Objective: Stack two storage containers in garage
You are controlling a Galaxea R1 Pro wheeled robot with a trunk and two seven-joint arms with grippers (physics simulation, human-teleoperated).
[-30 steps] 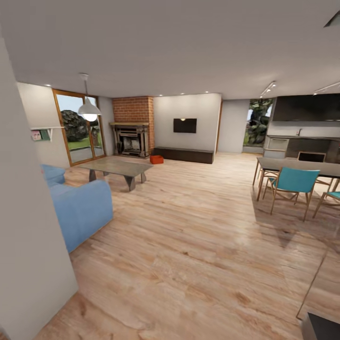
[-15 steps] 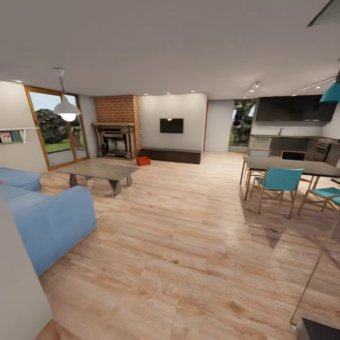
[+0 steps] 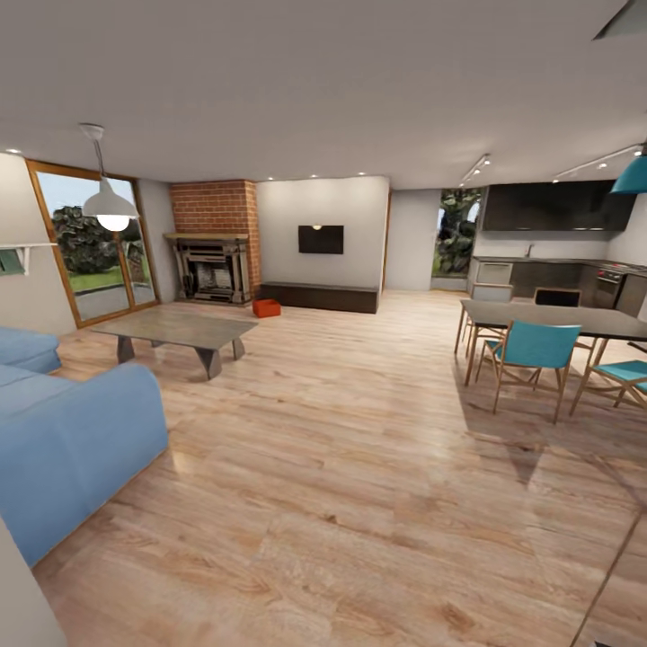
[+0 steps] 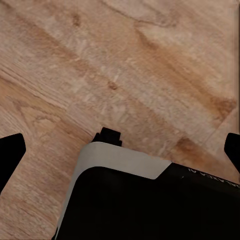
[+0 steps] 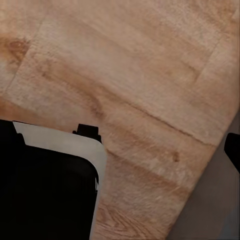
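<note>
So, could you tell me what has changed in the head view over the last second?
The camera itself has moved: the whole view has swung right and eased forward, so the near wall has almost left the frame and more of the blue sofa shows. The room's things have not moved: the orange-red container sits on the wood floor by the brick fireplace. Nothing was grasped or released.

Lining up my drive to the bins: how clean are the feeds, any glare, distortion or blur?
Head view: wide-angle stretch at the edges; soft glare on the wood floor; the orange-red container by the fireplace small but distinct. Both wrist views: floor planks slightly soft, evenly lit.
</note>
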